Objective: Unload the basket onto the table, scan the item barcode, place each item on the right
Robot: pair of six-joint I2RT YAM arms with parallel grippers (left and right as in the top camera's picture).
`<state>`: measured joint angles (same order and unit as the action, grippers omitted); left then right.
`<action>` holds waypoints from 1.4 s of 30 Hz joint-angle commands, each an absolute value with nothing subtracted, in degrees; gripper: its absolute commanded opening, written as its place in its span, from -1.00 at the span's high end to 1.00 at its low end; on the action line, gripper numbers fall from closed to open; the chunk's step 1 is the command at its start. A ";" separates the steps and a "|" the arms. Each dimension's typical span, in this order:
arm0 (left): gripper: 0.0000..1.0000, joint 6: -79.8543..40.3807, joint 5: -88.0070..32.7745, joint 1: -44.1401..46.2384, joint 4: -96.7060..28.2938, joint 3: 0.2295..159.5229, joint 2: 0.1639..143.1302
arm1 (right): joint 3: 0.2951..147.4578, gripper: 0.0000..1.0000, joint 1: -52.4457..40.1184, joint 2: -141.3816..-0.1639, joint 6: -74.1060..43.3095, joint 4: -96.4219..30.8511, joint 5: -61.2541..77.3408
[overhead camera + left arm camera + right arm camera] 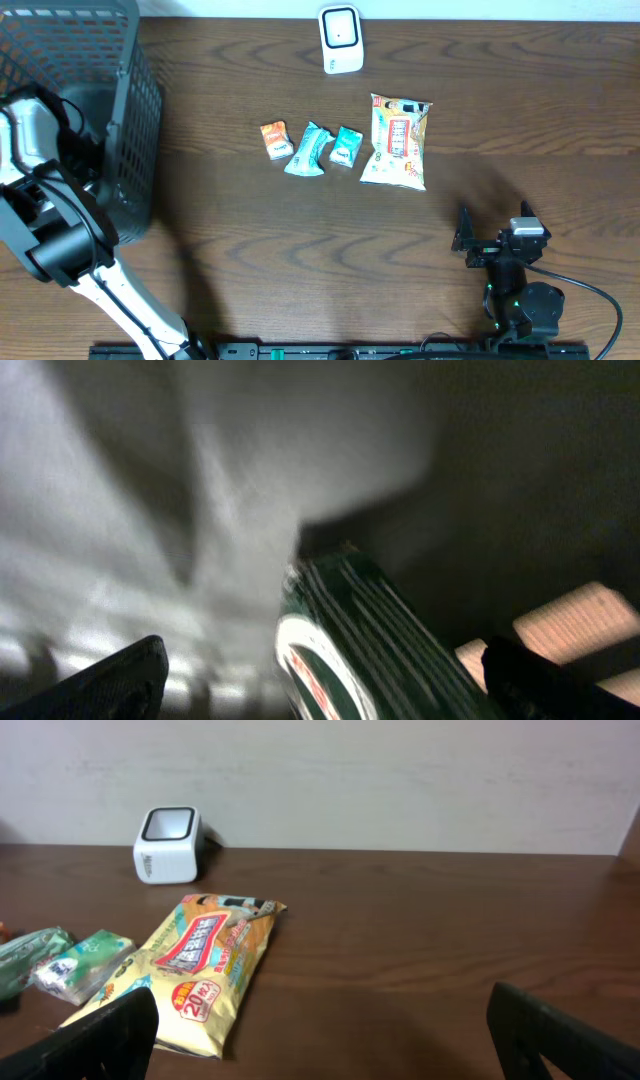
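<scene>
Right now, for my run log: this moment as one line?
left tool open in basket, over green packet | right tool open, empty | table: yellow packet, three small packets, scanner

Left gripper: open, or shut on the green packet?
The left gripper is open: fingers wide apart, gaps showing either side of the green packet.

A: The left wrist view is all smear. A green packet (350, 640) (striped, with a red-and-white mark) runs off the bottom edge; its print is unreadable.
B: Overhead?
A: The basket (140, 100) is cut by the top and left edges, and the left arm (60, 240) covers part of its dark inside.
B: Right wrist?
A: There the right fingers (90, 1040) are clipped at the bottom corners, and a green sachet (20, 960) is cut by the left edge.
</scene>
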<state>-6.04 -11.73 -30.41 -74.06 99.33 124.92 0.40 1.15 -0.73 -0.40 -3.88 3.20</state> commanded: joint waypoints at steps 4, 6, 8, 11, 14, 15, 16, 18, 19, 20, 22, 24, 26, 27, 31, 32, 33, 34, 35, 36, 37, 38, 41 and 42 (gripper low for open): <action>-0.51 -6.31 -12.82 -27.92 -71.81 96.42 123.76 | 0.32 -0.99 0.64 -0.54 -0.80 -4.10 3.55; -0.28 -6.31 -12.60 -28.01 -71.68 96.42 123.76 | 0.32 -0.99 0.64 -0.54 -0.80 -4.10 3.55; 0.04 -6.28 -12.36 -27.99 -71.64 96.42 123.76 | 0.32 -0.98 0.64 -0.54 -0.80 -4.10 3.55; 0.16 -6.31 -12.36 -28.18 -71.46 96.47 123.76 | 0.32 -0.99 0.64 -0.54 -0.80 -4.10 3.55; 0.36 -6.31 -12.40 -28.75 -71.81 97.49 123.76 | 0.32 -0.99 0.64 -0.54 -0.80 -4.10 3.55; 0.47 -6.33 -12.43 -28.99 -72.16 98.08 123.74 | 0.32 -0.98 0.64 -0.54 -0.80 -4.10 3.55; 0.48 -6.35 -12.43 -29.36 -72.93 99.22 123.74 | 0.32 -0.99 0.64 -0.54 -0.80 -4.10 3.55; 0.48 -6.37 -12.73 -30.28 -75.50 102.96 123.66 | 0.32 -0.99 0.64 -0.54 -0.80 -4.10 3.55; 0.48 -6.37 -13.21 -30.61 -76.49 104.49 123.63 | 0.32 -0.98 0.64 -0.54 -0.80 -4.10 3.55; 0.48 -6.39 -13.96 -30.87 -77.34 105.84 123.55 | 0.32 -0.99 0.64 -0.54 -0.80 -4.10 3.55; 0.48 -6.37 -17.37 -31.59 -80.29 110.96 123.37 | 0.32 -0.98 0.64 -0.54 -0.80 -4.10 3.55; 0.48 -6.35 -19.64 -32.14 -82.24 115.09 122.98 | 0.32 -0.99 0.64 -0.54 -0.80 -4.10 3.55; 0.48 -6.70 -20.82 -32.84 -83.66 119.81 122.13 | 0.32 -0.99 0.64 -0.54 -0.80 -4.10 3.55; 0.48 -7.70 -21.06 -33.19 -83.92 121.69 121.60 | 0.32 -0.99 0.64 -0.56 -0.80 -4.10 3.55; 0.48 -11.62 -27.38 -35.03 -84.49 131.09 117.45 | 0.32 -0.99 0.64 -0.54 -0.80 -4.08 3.55; 0.48 -11.77 -30.11 -35.44 -83.85 133.08 115.85 | 0.32 -0.98 0.64 -0.54 -0.80 -4.10 3.55; 0.48 -11.79 -31.55 -35.66 -83.35 133.97 114.83 | 0.32 -0.99 0.64 -0.54 -0.80 -4.10 3.55; 0.48 -12.95 -33.34 -35.97 -81.97 135.28 112.75 | 0.32 -0.99 0.64 -0.56 -0.80 -4.10 3.55; 0.48 -14.22 -34.00 -36.12 -80.79 135.79 111.15 | 0.32 -0.99 0.64 -0.54 -0.78 -4.08 3.55; 0.48 -17.02 -34.15 -36.21 -78.39 135.90 108.27 | 0.32 -0.99 0.64 -0.56 -0.80 -4.10 3.55; 0.48 -18.41 -34.15 -36.21 -76.86 135.90 106.50 | 0.32 -0.99 0.64 -0.54 -0.80 -4.10 3.55; 0.48 -20.43 -34.15 -36.21 -73.69 135.90 102.56 | 0.32 -0.99 0.64 -0.54 -0.80 -4.10 3.55; 0.48 -23.51 -34.92 -35.77 -70.17 135.90 96.25 | 0.32 -0.99 0.64 -0.54 -0.80 -4.10 3.55; 0.48 -23.49 -35.70 -35.42 -69.54 135.90 94.87 | 0.32 -0.99 0.64 -0.56 -0.80 -4.10 3.55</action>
